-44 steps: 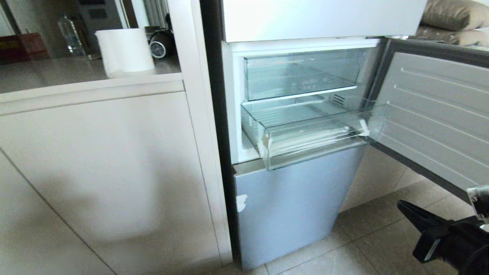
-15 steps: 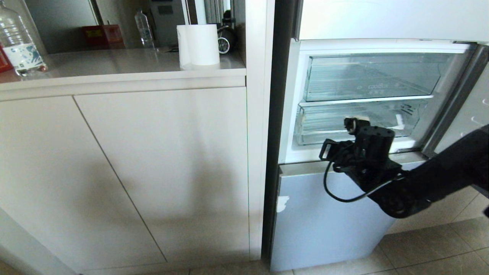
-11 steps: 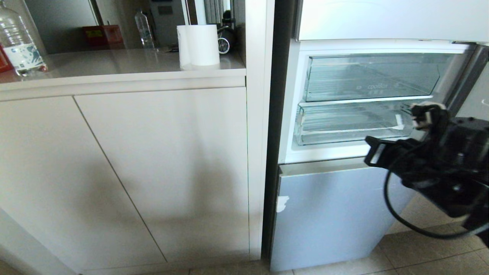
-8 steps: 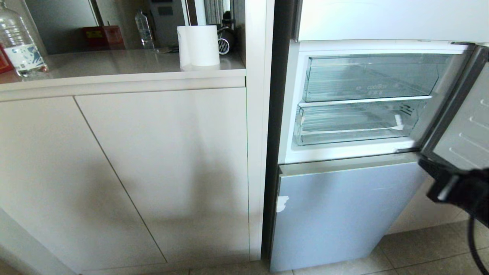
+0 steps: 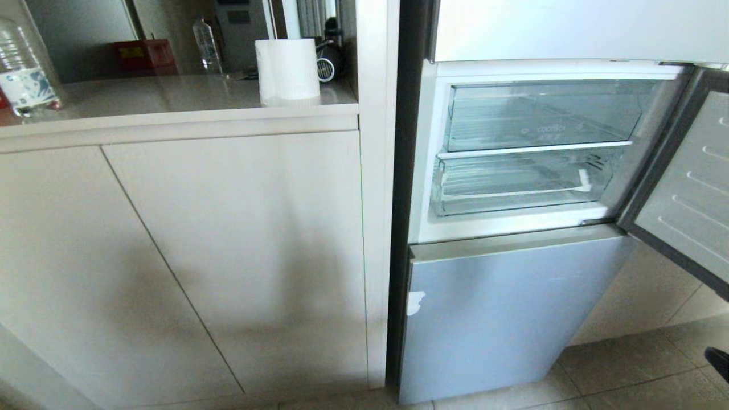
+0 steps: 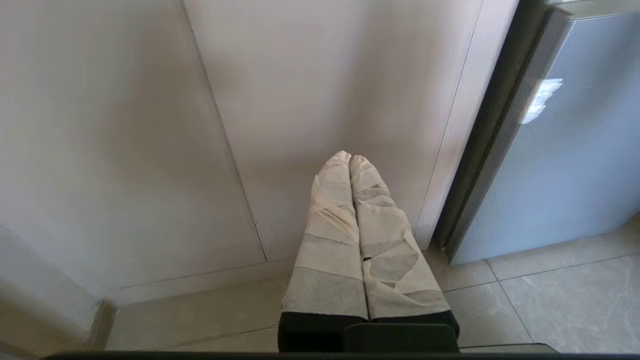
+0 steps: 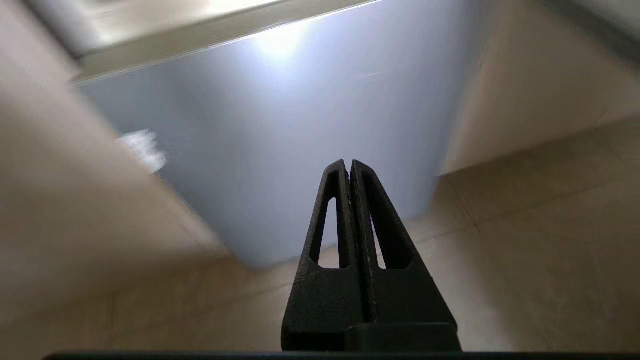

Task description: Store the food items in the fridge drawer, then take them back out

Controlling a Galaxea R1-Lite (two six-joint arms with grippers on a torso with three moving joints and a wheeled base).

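Two clear compartments sit behind the open fridge door [image 5: 689, 188]: the upper bin with lettering on its front [image 5: 541, 117], and under it the fridge drawer [image 5: 512, 185], pushed in with its plain front lip level with the white frame. I can see its ribbed floor through the plastic, and I see no red food pieces in it. My right gripper [image 7: 350, 167] hangs low in front of the fridge's grey lower door [image 7: 300, 125], above the tiled floor [image 7: 525, 240], its two black fingers pressed together with nothing between them; in the head view only a dark tip shows at the lower right edge. My left gripper [image 6: 350, 159], its fingers wrapped in pale tape, is also closed on nothing and points at the beige cabinet front [image 6: 125, 125] near the floor. On the counter [image 5: 142, 97] stand a paper towel roll [image 5: 287, 69] and a water bottle [image 5: 25, 74].
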